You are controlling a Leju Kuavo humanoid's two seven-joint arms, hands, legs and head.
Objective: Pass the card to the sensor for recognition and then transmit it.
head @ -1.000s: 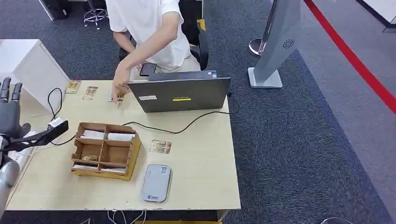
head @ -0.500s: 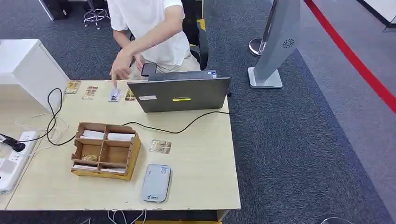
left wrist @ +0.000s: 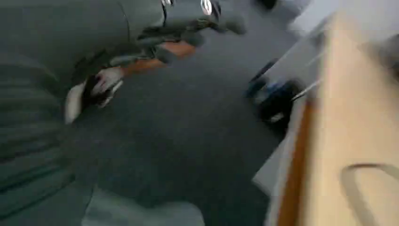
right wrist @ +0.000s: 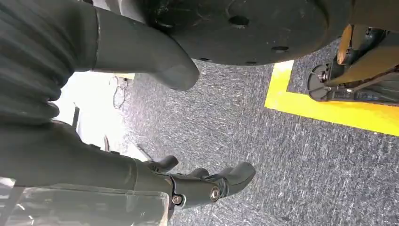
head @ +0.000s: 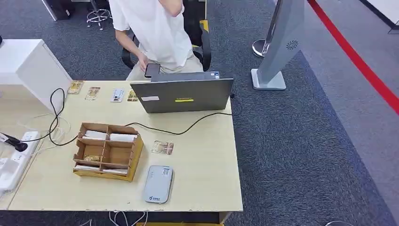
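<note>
A light wooden table [head: 207,183] filled the left and middle of the head view, its right edge running down beside a broad stretch of dark grey carpet [head: 306,155] that lay open to the right. A red line [head: 357,59] crossed the carpet diagonally in the far right corner, and a grey stand [head: 277,42] on a flat base stood on the carpet just past the table's far right corner. A grey card reader [head: 158,184] lay flat near the table's front edge, and just behind it a single card [head: 163,148] lay flat on the bare wood, apart from the reader. To the left of that card sat a cardboard divider box [head: 107,151] with several compartments, some holding cards. An open laptop [head: 182,95] stood at the far edge with its back to the camera, and a black cable [head: 188,127] ran from it across the table toward the box. Four more cards [head: 92,92] lay in a row along the far edge, left of the laptop. A person in a white shirt [head: 155,28] sat behind the laptop holding a dark phone [head: 152,70]. A white power strip [head: 14,165] with plugged cords rested at the table's left edge. In the right wrist view, the right hand [right wrist: 188,183] hung over the carpet with its fingers [right wrist: 235,176] spread and loosely curled, holding nothing, near a yellow floor marking [right wrist: 329,110]. The left wrist view was heavily blurred, so the state of the left hand could not be told.
</note>
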